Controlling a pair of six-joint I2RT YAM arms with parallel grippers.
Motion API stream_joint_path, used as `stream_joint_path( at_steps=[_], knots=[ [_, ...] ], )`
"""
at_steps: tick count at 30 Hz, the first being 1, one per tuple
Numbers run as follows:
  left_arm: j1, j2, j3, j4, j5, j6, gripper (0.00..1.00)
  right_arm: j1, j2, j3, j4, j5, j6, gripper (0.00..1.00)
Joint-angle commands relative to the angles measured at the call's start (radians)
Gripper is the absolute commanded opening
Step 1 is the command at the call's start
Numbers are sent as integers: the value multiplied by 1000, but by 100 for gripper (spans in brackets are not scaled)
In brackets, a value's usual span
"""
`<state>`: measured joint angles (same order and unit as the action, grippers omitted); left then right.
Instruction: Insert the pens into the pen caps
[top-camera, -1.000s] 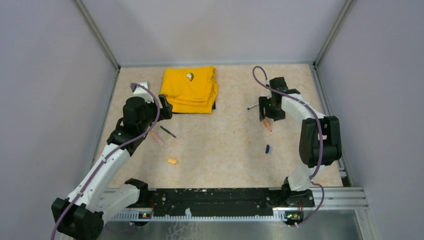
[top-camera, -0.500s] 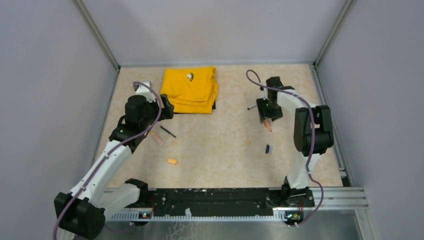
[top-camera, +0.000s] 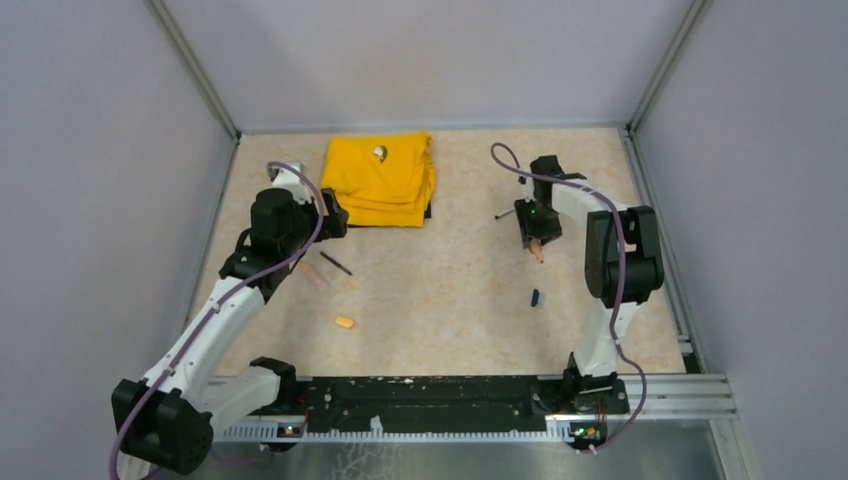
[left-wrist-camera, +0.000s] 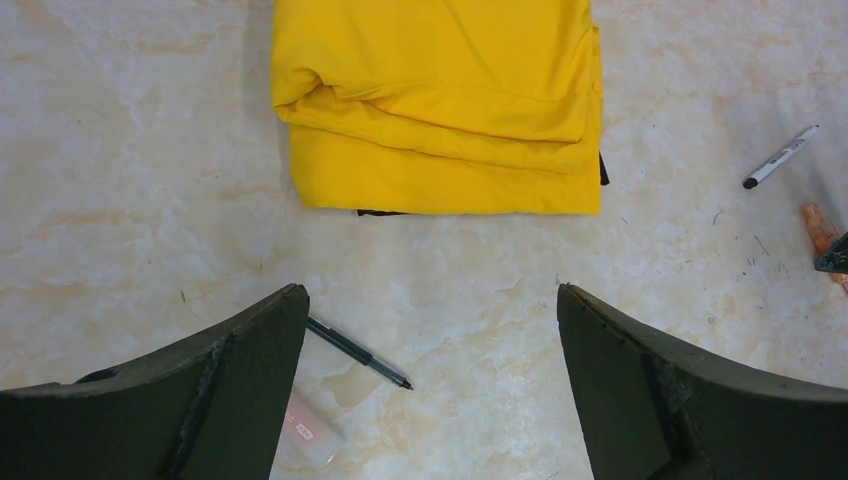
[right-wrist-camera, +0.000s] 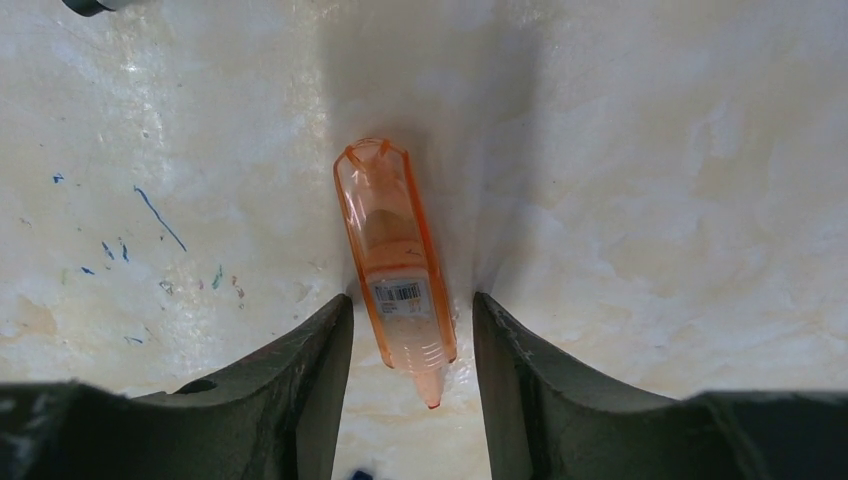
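On the right an orange marker (right-wrist-camera: 398, 260) lies flat on the table, its tip pointing toward the wrist. My right gripper (right-wrist-camera: 412, 300) is lowered over it with a finger on each side. The jaws are open, with a thin gap left on both sides. From above, this marker (top-camera: 537, 250) pokes out below the right gripper (top-camera: 535, 238). A dark blue cap (top-camera: 535, 297) lies nearer the arms, and a silver-white pen (top-camera: 505, 213) lies to the left. My left gripper (left-wrist-camera: 430, 300) is wide open and holds nothing. It hovers over a thin dark pen (left-wrist-camera: 358, 353) and a second orange marker (left-wrist-camera: 312, 430). A light orange cap (top-camera: 344, 322) lies apart.
A folded yellow cloth (top-camera: 382, 178) lies at the back middle with a small shiny object on it. Grey walls close in the table on three sides. Small ink marks (right-wrist-camera: 155, 215) dot the tabletop left of the right marker.
The right jaws have narrowed around the orange marker, and the right arm's elbow has swung slightly left. The left arm has shifted slightly, its gripper still wide open.
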<state>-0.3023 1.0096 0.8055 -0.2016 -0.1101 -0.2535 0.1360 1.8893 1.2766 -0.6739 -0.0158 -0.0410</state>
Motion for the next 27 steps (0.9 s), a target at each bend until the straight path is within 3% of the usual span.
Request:
stream_joint_path(
  at_steps=[1, 8, 13, 17, 20, 27],
  knots=[
    [12, 7, 8, 22, 20, -6, 99, -6, 15, 10, 20, 11, 13, 47],
    [14, 9, 7, 27, 33, -8, 99, -6, -23, -12, 41, 39, 23, 37],
    [54, -7, -28, 75, 97, -65, 99, -1, -183, -61, 107, 61, 26, 25],
    [63, -26, -37, 122, 211, -62, 99, 25, -326, -100, 148, 38, 34, 10],
    [63, -53, -52, 155, 259, -54, 99, 87, -408, -139, 188, 27, 25, 7],
    [63, -89, -85, 289, 470, -60, 99, 373, -531, -236, 351, 43, 46, 6]
  ],
)
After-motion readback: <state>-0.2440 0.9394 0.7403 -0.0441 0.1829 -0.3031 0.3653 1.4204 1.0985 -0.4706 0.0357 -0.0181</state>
